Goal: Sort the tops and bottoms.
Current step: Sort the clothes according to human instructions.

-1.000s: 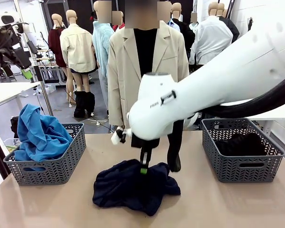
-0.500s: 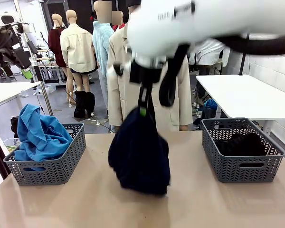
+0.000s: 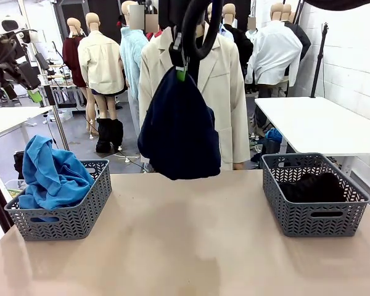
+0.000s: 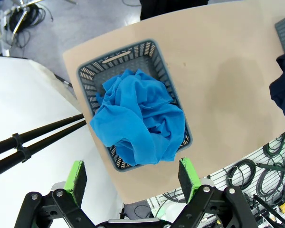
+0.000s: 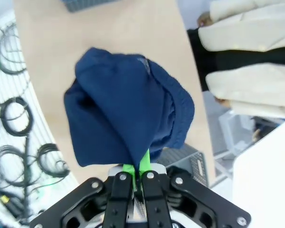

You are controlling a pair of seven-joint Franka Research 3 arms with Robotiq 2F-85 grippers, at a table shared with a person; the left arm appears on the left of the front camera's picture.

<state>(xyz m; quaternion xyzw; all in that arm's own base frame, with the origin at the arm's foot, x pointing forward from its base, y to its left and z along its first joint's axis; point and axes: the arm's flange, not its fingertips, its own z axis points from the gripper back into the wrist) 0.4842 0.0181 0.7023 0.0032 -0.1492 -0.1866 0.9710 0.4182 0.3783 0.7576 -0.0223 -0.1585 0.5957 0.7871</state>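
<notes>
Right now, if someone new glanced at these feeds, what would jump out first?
The dark navy garment hangs in mid-air above the table's middle, pinched at its top by the shut right end effector. Next, bright blue cloth heaps over the rim of the left basket, with the open left end effector above it. A black garment lies in the right basket.

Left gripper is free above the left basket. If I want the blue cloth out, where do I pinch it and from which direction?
Come straight down with the open left gripper and pinch the raised fold at the blue cloth's heaped middle. It mounds above the grey basket's rim, spilling over one end, so the top is easiest to reach; the walls block the sides.
</notes>
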